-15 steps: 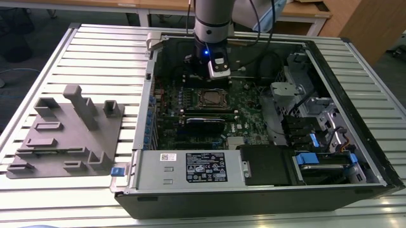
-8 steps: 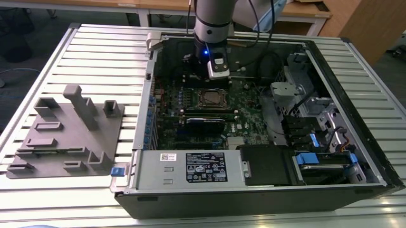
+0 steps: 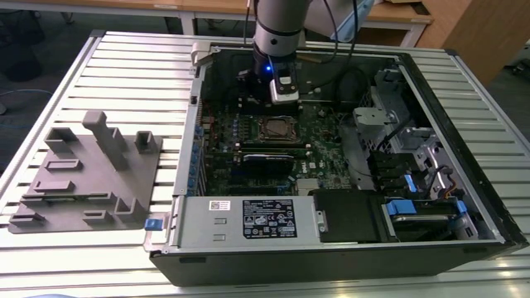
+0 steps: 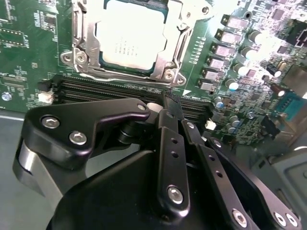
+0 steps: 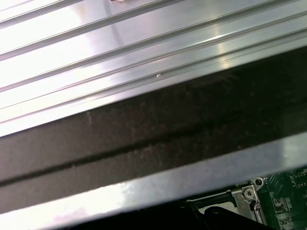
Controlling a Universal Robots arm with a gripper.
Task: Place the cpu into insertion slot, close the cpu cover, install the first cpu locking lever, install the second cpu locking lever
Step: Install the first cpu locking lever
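Jaws of the black gripper [image 4: 173, 104] are pinched together, empty, near the silver-grey square cpu [image 4: 130, 38] framed by the silvery metal cpu cover [image 4: 80, 36].

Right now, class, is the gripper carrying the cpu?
No: in the second wrist view the cpu lies seated on the green board, framed by the cpu cover, apart from the gripper.

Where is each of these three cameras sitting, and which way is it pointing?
Exterior view: off the arm, high up, looking down on the open computer case on the slatted table; the arm and gripper reach in.
Second wrist view: at the wrist, looking past the gripper to the cpu on the green board.
First wrist view: on the arm, facing the slatted table and the computer case's dark wall.
Shared: exterior and second wrist views both show gripper and cpu.
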